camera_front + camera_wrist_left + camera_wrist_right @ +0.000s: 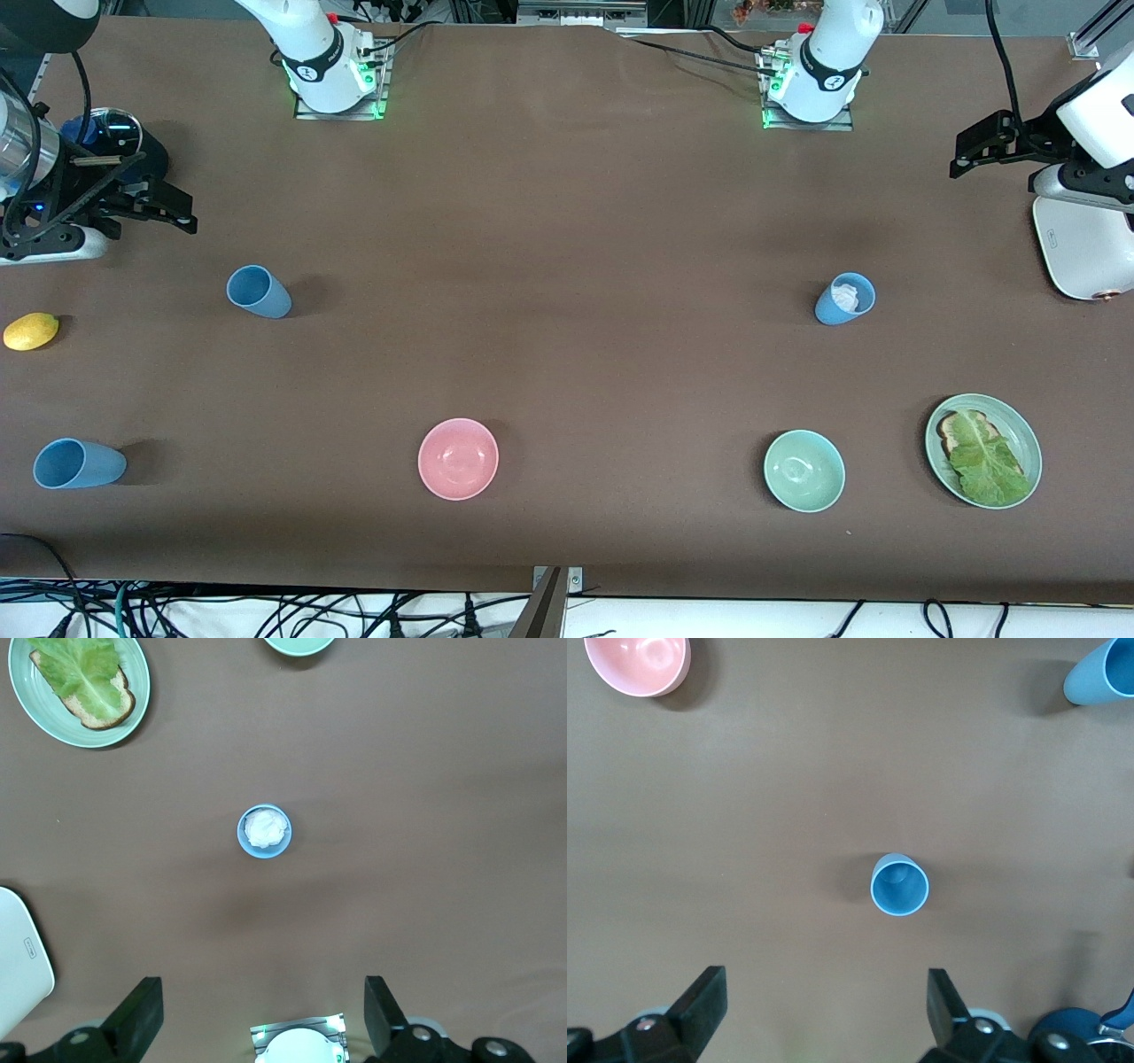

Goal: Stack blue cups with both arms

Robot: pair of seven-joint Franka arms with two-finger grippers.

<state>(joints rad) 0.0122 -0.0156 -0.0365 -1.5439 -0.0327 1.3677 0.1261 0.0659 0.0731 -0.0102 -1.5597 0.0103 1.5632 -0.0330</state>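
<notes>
Three light-blue cups stand on the brown table. One cup (259, 291) stands toward the right arm's end and shows below my right gripper in the right wrist view (900, 884). A second cup (78, 463) stands nearer the front camera and also shows in the right wrist view (1103, 673). The third cup (844, 299), with something white inside, stands toward the left arm's end and shows in the left wrist view (264, 830). My right gripper (173, 211) (826, 985) is open and empty, high over the table. My left gripper (974, 149) (261, 997) is open and empty too.
A pink bowl (458, 458), a green bowl (803, 470) and a green plate (1028, 443) with toast and lettuce lie near the front edge. A lemon (31, 330) and a dark-blue lidded saucepan (111, 133) are at the right arm's end. A white appliance (1081, 248) is at the left arm's end.
</notes>
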